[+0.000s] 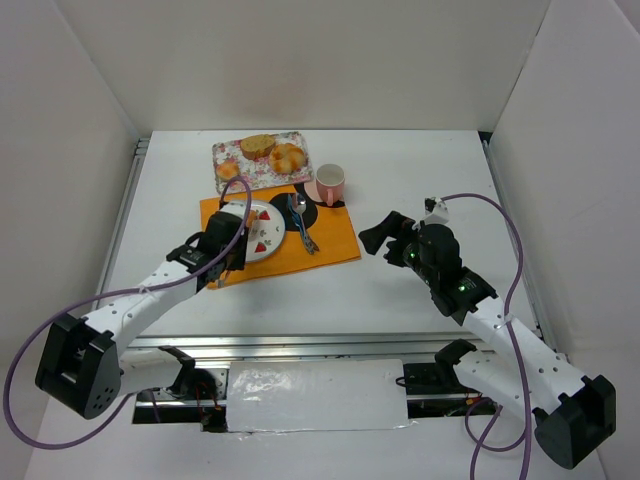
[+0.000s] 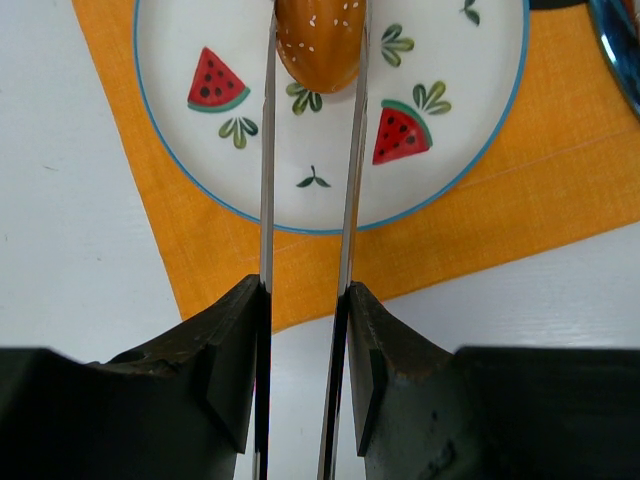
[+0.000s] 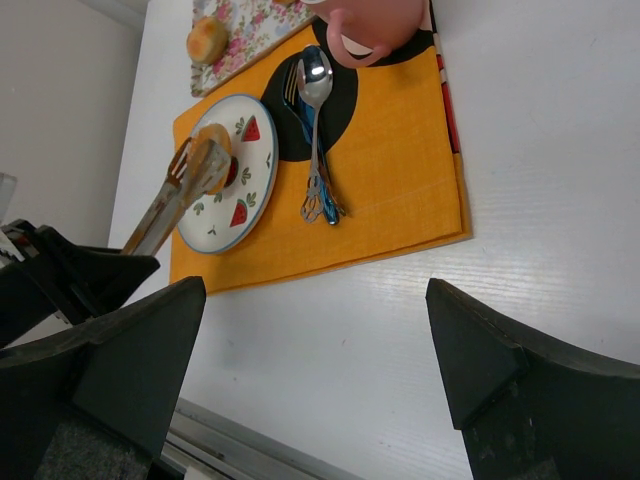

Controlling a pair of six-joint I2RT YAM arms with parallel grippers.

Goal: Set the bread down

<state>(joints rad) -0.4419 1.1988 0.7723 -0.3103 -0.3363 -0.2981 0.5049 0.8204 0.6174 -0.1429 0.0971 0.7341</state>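
The left hand (image 2: 305, 340) is clenching the tongs (image 2: 267, 200), which are pinching the bread (image 2: 318, 45) above the plate's (image 2: 450, 180) middle. The frame is cutting off the bread's top, and whether it is touching the plate is unclear. The right hand (image 3: 310, 330) is hanging released over bare table (image 3: 560, 120).

**Top view.** An orange placemat (image 1: 335, 240) lies left of centre on a white table (image 1: 420, 170). A white plate (image 1: 278, 238) with a blue rim and watermelon motifs sits on the mat's left half. To its right a spoon (image 1: 298, 208) and a fork (image 3: 291, 88) lie side by side, heads on a black disc (image 1: 283, 212). A pink cup (image 1: 330, 183) stands at the mat's upper right corner. Above the mat, a floral tray (image 1: 228, 155) carries a dark round loaf (image 1: 257, 146) and pale clustered rolls (image 1: 288, 157). Metal tongs (image 2: 265, 200) reach over the plate.
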